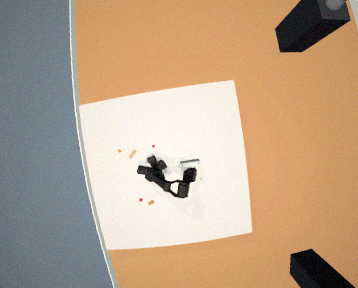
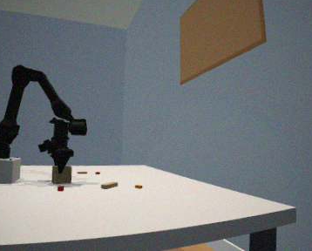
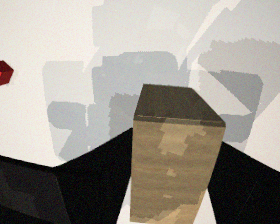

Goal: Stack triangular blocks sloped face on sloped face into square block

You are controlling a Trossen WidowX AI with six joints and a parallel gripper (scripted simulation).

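Note:
My gripper [image 2: 62, 170] [image 3: 169, 137] is shut on a brown wooden triangular block [image 3: 172, 170], one finger on each side of it. In the exterior view the held block [image 2: 55, 174] and the lower triangular block [image 2: 68, 179] together show as one square outline at table height, with no gap visible between them. In the wrist view I cannot tell the lower block apart from the held one. The arm covers both blocks in the top view. Whether their ends are exactly even cannot be told.
A red cube [image 1: 153, 146] [image 2: 60, 188] [image 3: 4, 73], a tan bar [image 1: 132, 154] [image 2: 109, 185] and a small orange block [image 1: 119, 151] [image 2: 139, 186] lie nearby. Another red piece [image 1: 141, 200] [image 2: 98, 172] and a small tan block [image 1: 151, 202] [image 2: 82, 172] lie on the other side of the arm.

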